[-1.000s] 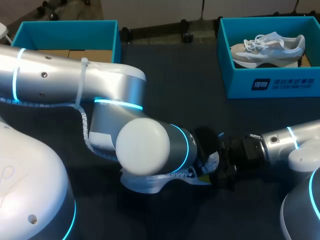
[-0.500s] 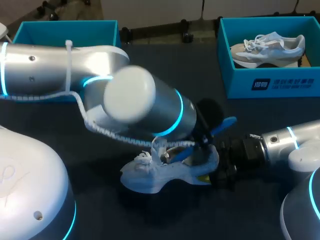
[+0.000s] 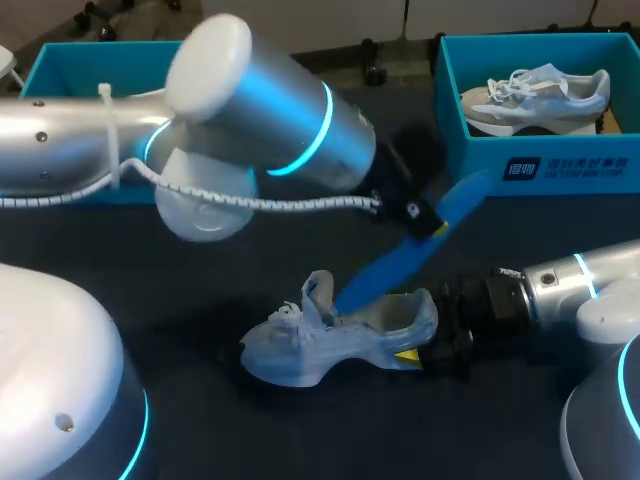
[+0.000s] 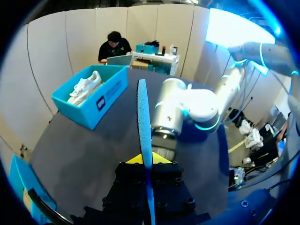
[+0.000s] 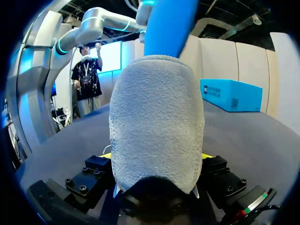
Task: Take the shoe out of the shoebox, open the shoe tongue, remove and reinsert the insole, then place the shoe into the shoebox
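Presently my left pincer [image 4: 146, 159] pinches the blue insole [image 3: 405, 250]; my right pincer [image 5: 157, 155] clamps the shoe [image 3: 330, 345] by its heel. The shoebox [image 3: 540, 168] at the table's far right corner holds a white sneaker [image 3: 535, 95].

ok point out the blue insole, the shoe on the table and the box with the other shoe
blue insole [image 3: 392, 262], head view, mid-length of the strip
shoe on the table [image 3: 300, 358], head view, its side near the toe
shoebox [image 3: 480, 165], head view, bare front wall
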`<state>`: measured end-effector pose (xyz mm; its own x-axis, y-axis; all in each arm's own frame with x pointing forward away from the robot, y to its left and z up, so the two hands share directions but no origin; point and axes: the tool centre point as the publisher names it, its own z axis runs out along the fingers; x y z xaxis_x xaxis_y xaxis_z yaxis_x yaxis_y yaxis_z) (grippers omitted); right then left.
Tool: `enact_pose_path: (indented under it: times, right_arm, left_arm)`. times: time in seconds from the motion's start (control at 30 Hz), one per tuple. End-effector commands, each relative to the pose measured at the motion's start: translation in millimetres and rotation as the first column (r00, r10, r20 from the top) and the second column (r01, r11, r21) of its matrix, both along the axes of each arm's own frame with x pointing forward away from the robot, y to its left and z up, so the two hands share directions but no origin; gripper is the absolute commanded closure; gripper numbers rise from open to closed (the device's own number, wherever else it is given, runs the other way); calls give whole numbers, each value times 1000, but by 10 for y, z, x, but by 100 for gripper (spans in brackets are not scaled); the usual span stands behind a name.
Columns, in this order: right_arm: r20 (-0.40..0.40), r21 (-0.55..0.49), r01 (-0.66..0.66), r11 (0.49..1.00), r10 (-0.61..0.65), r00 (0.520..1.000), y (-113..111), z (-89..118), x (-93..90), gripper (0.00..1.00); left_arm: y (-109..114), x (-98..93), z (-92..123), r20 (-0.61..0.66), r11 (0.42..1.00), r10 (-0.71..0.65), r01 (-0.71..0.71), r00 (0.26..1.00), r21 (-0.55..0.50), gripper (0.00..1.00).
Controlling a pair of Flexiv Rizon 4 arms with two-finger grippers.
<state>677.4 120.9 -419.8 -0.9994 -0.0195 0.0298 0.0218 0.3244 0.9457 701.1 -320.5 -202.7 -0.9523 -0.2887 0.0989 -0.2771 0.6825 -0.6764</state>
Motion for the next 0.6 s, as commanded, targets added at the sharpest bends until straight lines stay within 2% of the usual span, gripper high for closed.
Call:
enact_pose_path:
  times: [0.03,0.33,0.6]
  right_arm:
    - [0,-5,0,1000,0,1000,14,1,-10,100]
    - [0,-5,0,1000,0,1000,14,1,-10,100]
    - [0,-5,0,1000,0,1000,14,1,-10,100]
  left_arm:
    - [68,-26,188,-71,995,-87,83,994,-63,100]
    - [114,-106,763,-70,976,-132,118,989,-183,100]
    - [286,-191,1435,-72,936,-185,154,980,-315,100]
